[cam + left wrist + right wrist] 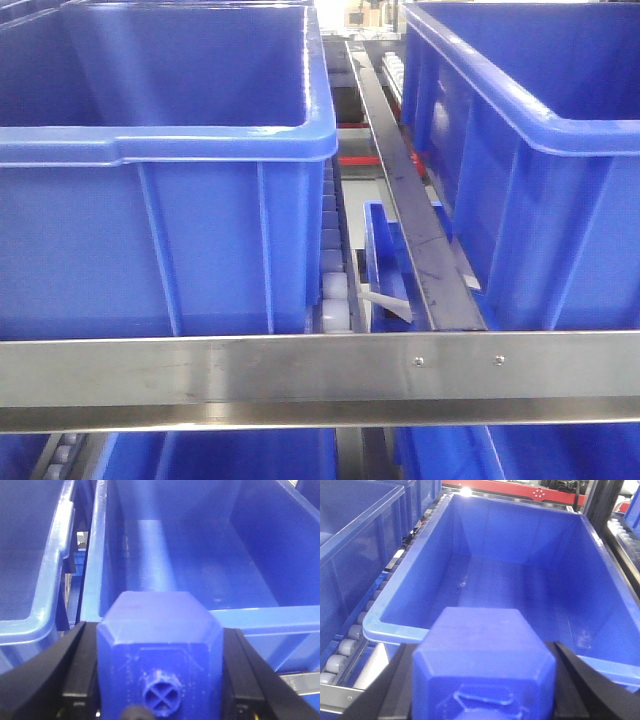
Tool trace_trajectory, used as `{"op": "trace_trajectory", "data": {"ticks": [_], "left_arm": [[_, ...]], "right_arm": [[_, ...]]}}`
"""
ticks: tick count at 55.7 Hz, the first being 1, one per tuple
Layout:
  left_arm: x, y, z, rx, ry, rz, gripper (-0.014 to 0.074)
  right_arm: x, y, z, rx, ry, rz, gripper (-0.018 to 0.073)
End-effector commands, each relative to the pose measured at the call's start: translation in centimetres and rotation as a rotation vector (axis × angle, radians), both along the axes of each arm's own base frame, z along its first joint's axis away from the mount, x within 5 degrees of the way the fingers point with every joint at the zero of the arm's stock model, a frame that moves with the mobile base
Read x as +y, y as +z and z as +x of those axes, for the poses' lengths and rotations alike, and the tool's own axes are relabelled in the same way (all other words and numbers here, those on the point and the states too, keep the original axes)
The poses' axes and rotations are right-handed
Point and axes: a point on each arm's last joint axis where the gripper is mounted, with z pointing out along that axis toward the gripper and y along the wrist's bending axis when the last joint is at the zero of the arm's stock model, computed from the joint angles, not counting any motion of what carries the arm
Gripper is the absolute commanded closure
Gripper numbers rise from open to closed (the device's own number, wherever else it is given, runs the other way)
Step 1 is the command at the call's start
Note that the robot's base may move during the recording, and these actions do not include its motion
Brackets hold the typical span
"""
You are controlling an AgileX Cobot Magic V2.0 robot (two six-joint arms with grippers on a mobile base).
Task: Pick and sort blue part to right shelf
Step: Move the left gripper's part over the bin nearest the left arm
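Squeezing the blue part (160,625) in closed jaws just short of the near rim of a bin (260,614) on the right shelf (320,365), the left gripper (159,647) is risking a release that clips that rim and bounces out, while the right gripper (485,662) is likewise clamping another blue block (485,640).

The blue part (160,652) is pinched in the left gripper (160,627), knob facing back, just before a deep blue bin (260,614) on the right shelf (300,370).

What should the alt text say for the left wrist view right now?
The left end effector grips the blue part, its round knob toward the camera, with a deep blue bin open beyond it. A second bin sits to the left.
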Motion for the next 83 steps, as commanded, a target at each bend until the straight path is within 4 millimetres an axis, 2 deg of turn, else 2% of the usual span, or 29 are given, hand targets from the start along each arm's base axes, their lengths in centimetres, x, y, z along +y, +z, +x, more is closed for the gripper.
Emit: {"op": "trace_trajectory", "data": {"ticks": [1, 37, 46, 54, 60, 69, 76, 83], "left_arm": [[-0.1, 1.7, 0.1, -0.107, -0.003, -0.022, 0.0275], [0.0, 1.9, 0.1, -0.112, -0.003, -0.023, 0.0275], [-0.1, 3.4, 0.1, -0.133, -0.004, -0.022, 0.0275], [-0.7, 6.2, 1.3, -0.106, -0.073, 0.023, 0.0275], [-2.0, 8.7, 4.3, -0.050, -0.146, 0.017, 0.0275], [-4.3, 9.8, 10.0, 0.052, -0.223, 0.074, 0.0275], [-6.5, 8.3, 16.2, 0.189, -0.243, 0.099, 0.0274], [-8.4, 5.5, 22.2, 0.321, -0.246, 0.123, 0.0274]], "right_arm": [[-0.1, 1.6, 0.0, -0.101, -0.013, 0.007, 0.0310], [-0.1, 1.7, 0.0, -0.117, -0.015, 0.009, 0.0310], [-0.1, 1.8, 0.0, -0.124, -0.016, 0.009, 0.0310], [-0.1, 1.8, 0.0, -0.124, -0.016, 0.009, 0.0310], [-0.1, 1.8, 0.0, -0.124, -0.016, 0.009, 0.0310], [-0.1, 1.8, 0.0, -0.124, -0.016, 0.009, 0.0310], [-0.1, 1.8, 0.0, -0.124, -0.016, 0.009, 0.0310], [-0.1, 1.8, 0.0, -0.123, -0.016, 0.009, 0.0310]]}}
